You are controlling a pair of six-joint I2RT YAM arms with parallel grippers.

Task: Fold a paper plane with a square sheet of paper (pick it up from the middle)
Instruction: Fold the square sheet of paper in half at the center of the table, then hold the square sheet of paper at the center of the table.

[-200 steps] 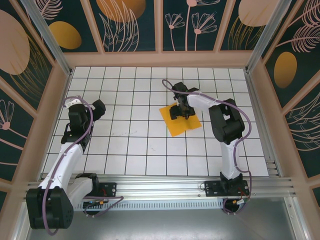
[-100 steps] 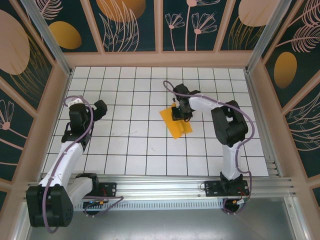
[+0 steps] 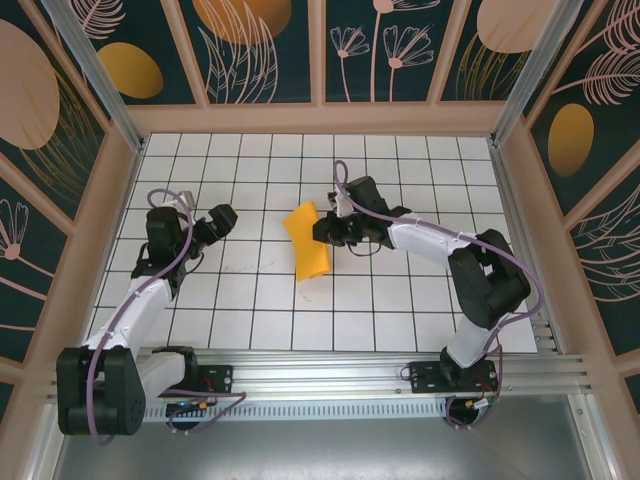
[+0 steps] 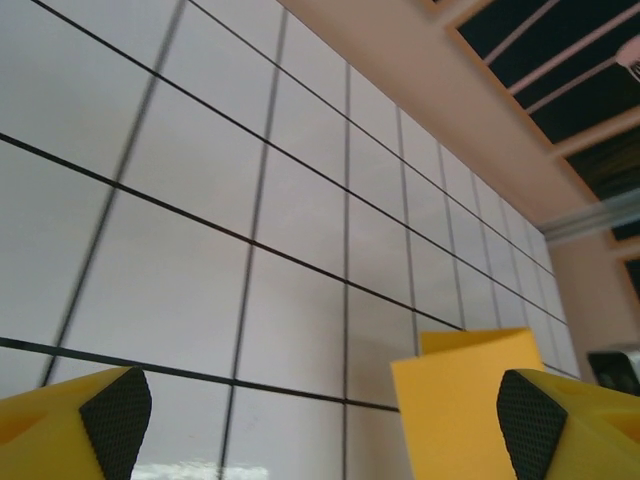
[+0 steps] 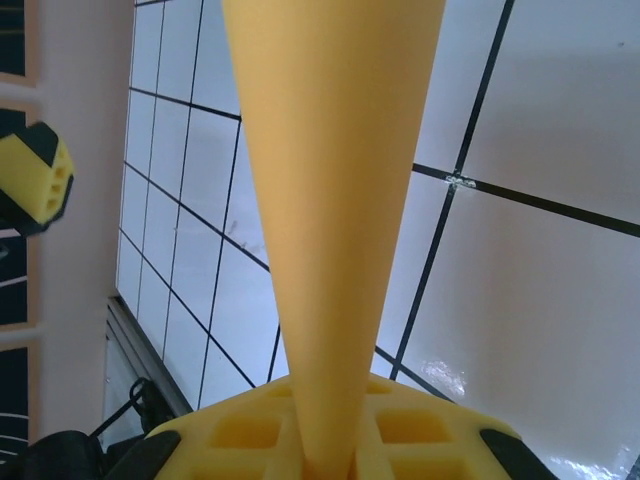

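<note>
While the white gridded table (image 3: 250, 300) is spanned by both arms, the square sheet of paper (image 3: 308, 245) is held near its centre.

The right gripper (image 3: 328, 232) is clamped on the sheet's right edge, the orange-yellow paper being pinched between the yellow fingers (image 5: 250, 435) and seen from the right wrist bowed into a narrow tapering form over the tiles. The left gripper (image 3: 222, 220) is held to the left of the sheet, apart from it, with its jaws spread wide; beside one black pad (image 4: 118, 415) a corner of the sheet is seen.
</note>
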